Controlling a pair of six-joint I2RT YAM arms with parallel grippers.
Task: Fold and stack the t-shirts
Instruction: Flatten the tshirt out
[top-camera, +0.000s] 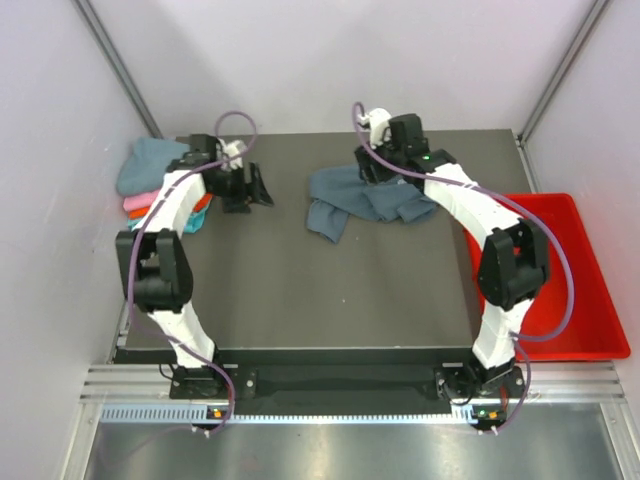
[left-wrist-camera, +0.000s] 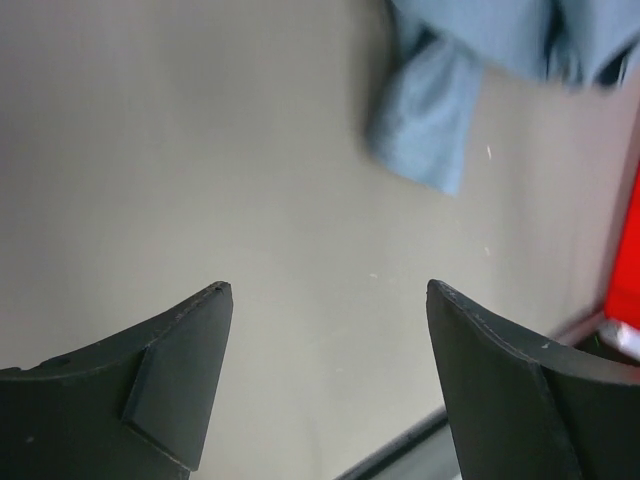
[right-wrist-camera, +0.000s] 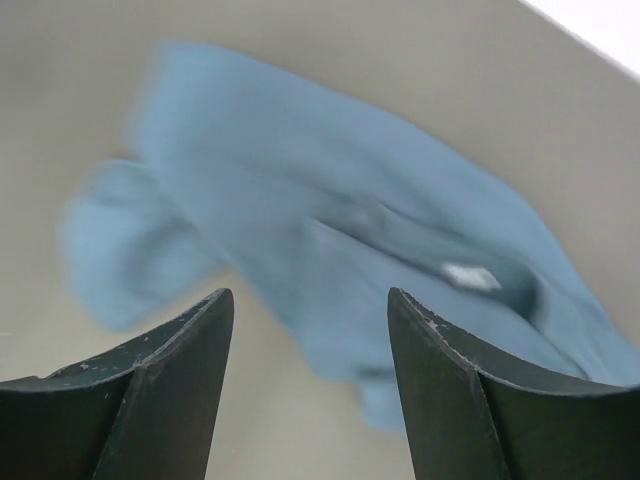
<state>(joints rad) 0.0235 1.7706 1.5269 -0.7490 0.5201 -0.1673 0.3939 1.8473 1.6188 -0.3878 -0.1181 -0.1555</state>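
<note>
The blue-grey t-shirt (top-camera: 345, 200) lies crumpled at upper middle of the top view, with the folded pile (top-camera: 148, 170) at upper left. The right claw (right-wrist-camera: 310, 295) and the left claw (left-wrist-camera: 330, 288) both stand apart, empty. Best practice would be to pinch two matching corners and spread the cloth flat before folding.

A crumpled t-shirt (top-camera: 365, 200) lies back-centre on the table (top-camera: 300, 290), folded stack (top-camera: 150, 172) back-left, tray (top-camera: 580, 300) at right.
</note>
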